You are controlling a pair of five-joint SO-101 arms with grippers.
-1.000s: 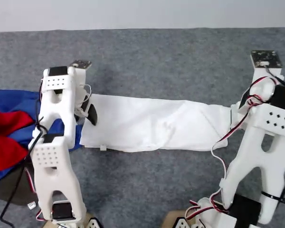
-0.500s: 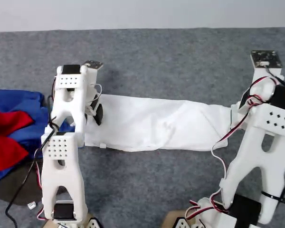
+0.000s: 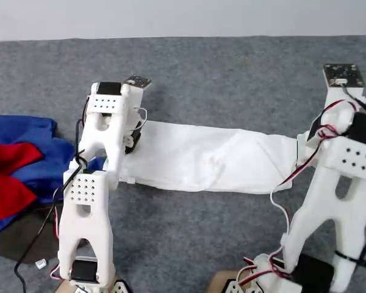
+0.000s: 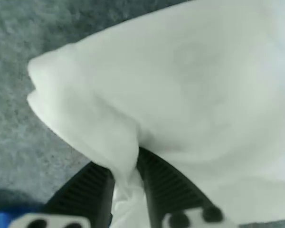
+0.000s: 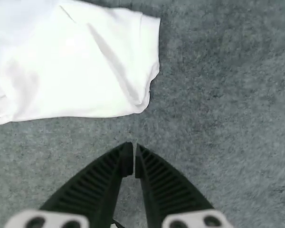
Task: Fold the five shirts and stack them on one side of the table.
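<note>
Grey table beneath white shirt

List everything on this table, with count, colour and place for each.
white shirt: one, white, long folded strip across the table's middle
blue shirt: one, blue, crumpled at the left edge
red shirt: one, red, on the blue shirt
dark fabric: one, dark, at the blue shirt's near edge
table: one, grey cover
left gripper: one, black, shut on the white shirt's left end
right gripper: one, black, shut, empty, beside the shirt's right end
</note>
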